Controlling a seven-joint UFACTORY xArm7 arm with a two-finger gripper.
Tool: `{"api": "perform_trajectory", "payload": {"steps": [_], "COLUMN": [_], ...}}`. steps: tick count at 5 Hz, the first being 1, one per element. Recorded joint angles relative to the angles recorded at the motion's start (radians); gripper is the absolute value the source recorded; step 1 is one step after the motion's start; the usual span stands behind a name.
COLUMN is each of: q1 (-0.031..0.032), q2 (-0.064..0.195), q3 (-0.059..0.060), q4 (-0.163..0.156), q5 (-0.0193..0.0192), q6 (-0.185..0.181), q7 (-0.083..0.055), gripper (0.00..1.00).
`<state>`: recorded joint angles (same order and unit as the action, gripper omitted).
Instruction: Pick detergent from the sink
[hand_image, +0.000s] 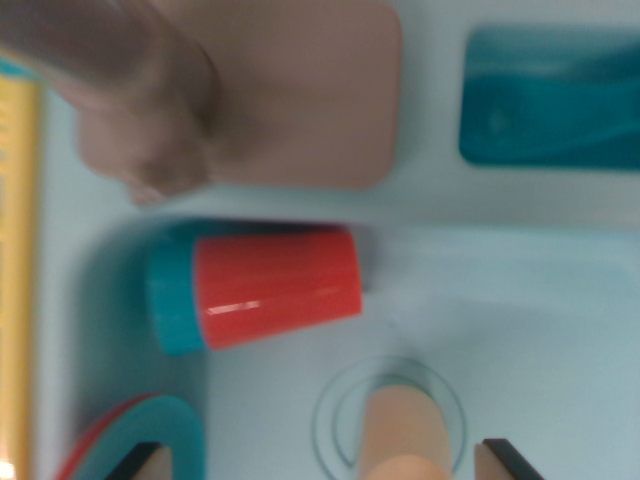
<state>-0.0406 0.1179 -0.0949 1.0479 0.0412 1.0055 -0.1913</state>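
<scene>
Lying on its side in the pale sink (520, 300): a red cup nested (275, 288) with a teal cup (175, 300). Looking light, rigid, glossy, likely slippery. End effector (320, 462) gaping apart, empty, hovering below

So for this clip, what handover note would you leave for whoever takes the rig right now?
Gripper: open, holding nothing; only its two fingertips show at the bottom edge of the wrist view.
Nested cups: a red one and a teal one, lying on their side in the pale sink, teal one toward the view's left, above the gripper and untouched.
Also in the sink: a peach cylinder over the drain ring, between the fingertips; teal and red plates at bottom left.
A blurred faucet is at top left.
Done: nothing grasped. Left: line up, close on the detergent, lift out.
</scene>
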Motion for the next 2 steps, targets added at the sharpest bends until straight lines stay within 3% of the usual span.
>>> {"api": "perform_trajectory", "payload": {"steps": [1,2], "q1": [-0.0049,-0.0049], "q2": [0.009,0.009], "q3": [-0.006,-0.006], "q4": [-0.034,-0.034], "q5": [0.0013,0.0013], "q6": [-0.037,-0.037], "q7": [-0.016,-0.016], "gripper": [0.0,0.0]}}
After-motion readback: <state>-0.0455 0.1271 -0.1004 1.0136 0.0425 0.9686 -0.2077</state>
